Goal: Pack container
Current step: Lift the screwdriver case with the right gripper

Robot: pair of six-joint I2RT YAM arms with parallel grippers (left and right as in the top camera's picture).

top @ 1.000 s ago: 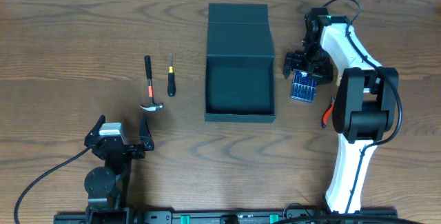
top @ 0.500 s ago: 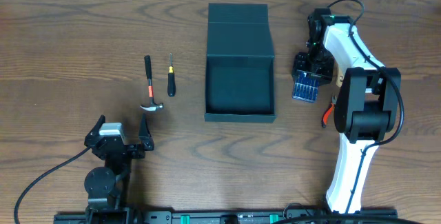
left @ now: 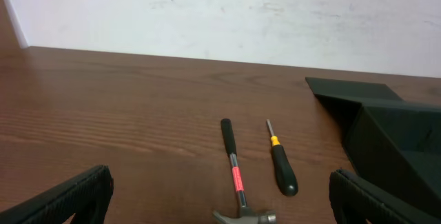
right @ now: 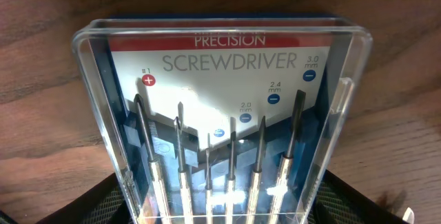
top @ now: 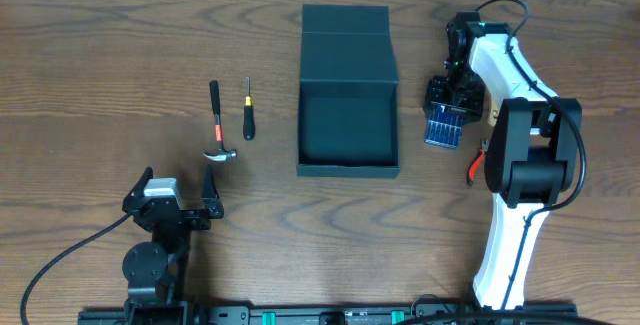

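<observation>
The container (top: 347,170) is a dark box standing open at mid-table, its flap lid (top: 345,30) laid back toward the far side; its corner also shows in the left wrist view (left: 400,134). My right gripper (top: 447,100) is shut on the far end of a clear precision screwdriver set case (top: 443,128), just right of the container. In the right wrist view the case (right: 220,93) sits between my fingers (right: 220,207). My left gripper (top: 178,187) is open and empty near the front left, also seen in the left wrist view (left: 207,207).
A hammer (top: 217,125) and a small black-handled screwdriver (top: 248,110) lie left of the container, both also in the left wrist view: the hammer (left: 234,172) and the screwdriver (left: 281,165). Red-handled pliers (top: 474,165) lie partly hidden beside the right arm.
My right gripper's fingers, spread wide around the case's far end one second ago, have closed on it. The case shifted slightly. The left arm has not moved.
</observation>
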